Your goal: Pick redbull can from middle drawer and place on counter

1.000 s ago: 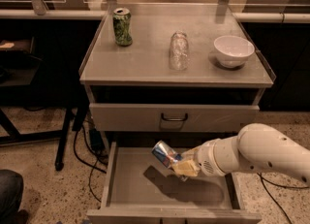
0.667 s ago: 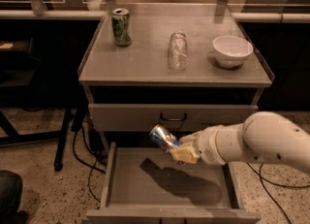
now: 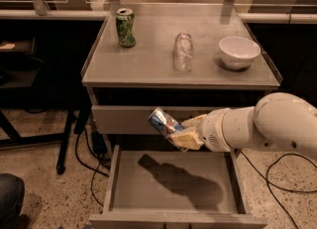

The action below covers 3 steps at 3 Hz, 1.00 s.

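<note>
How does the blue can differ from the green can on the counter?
The blue can is tilted and held in the air by the gripper above the open drawer; the green can stands upright on the counter. The blue can is blue and silver; the green can is patterned green. Both are drink cans.

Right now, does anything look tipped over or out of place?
The clear bottle stands upright on the counter, between the green can and the bowl. The gripper holds the redbull can tilted above the open middle drawer; nothing looks spilled.
</note>
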Each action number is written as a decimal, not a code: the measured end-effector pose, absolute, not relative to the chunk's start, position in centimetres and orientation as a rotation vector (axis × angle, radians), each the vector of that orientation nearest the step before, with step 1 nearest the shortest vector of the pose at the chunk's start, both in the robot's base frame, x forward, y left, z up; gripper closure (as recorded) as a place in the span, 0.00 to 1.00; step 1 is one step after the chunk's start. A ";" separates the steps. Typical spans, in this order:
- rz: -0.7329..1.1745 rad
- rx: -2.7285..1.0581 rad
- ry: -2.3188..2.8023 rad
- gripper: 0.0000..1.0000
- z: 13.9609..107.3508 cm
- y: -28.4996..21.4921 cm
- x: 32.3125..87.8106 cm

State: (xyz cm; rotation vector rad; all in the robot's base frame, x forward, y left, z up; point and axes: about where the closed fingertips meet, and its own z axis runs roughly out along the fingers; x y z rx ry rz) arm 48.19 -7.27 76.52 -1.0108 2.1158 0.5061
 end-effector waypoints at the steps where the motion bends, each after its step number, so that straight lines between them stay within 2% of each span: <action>1: 0.462 -1.026 2.069 1.00 80.7 -6.5 50.9; 2: 0.402 -1.065 2.005 1.00 87.5 -4.1 55.3; 3: 0.413 -1.089 1.953 1.00 89.7 -1.7 56.3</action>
